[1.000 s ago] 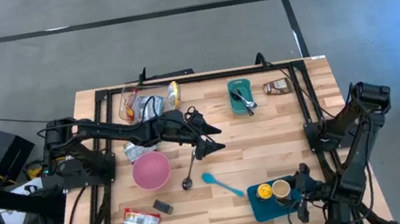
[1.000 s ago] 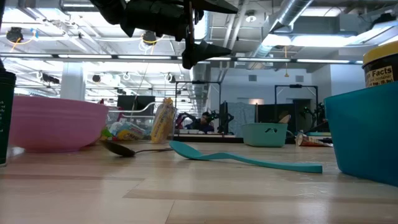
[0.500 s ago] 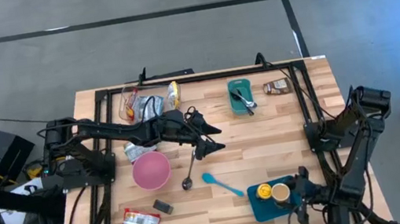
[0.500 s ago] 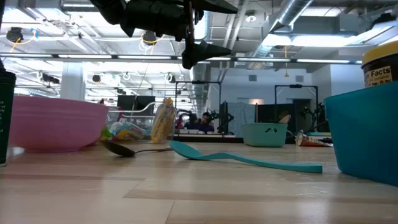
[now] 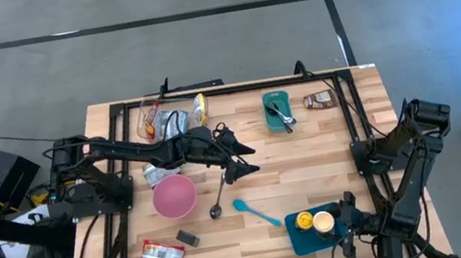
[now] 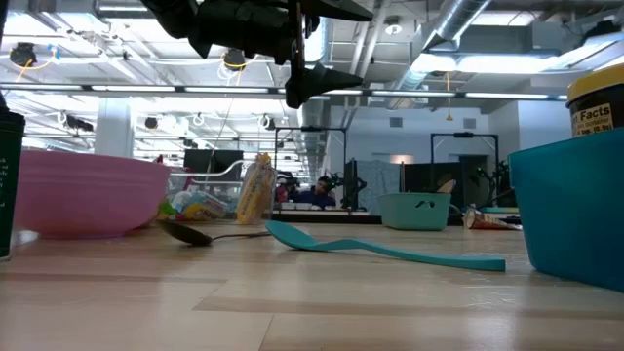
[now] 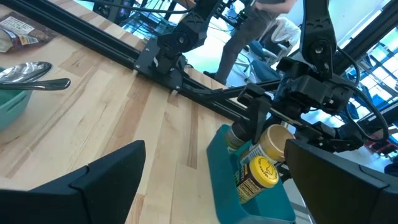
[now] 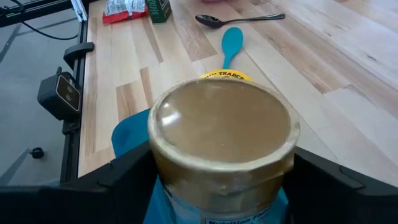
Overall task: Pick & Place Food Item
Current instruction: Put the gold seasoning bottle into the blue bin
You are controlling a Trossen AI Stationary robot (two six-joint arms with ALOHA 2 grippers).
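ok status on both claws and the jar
Right claw open around jar in teal bin. Left claw open, hovering mid-table above metal spoon. Nothing in the way.

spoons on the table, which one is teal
The teal spoon lying between the pink bowl and the teal bin. The other loose spoon, beside the bowl, is metal.

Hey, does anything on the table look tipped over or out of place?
No: in the teal tray at the front right, a yellow-lidded jar stands beside an upright gold-lidded jar. No spill shows.
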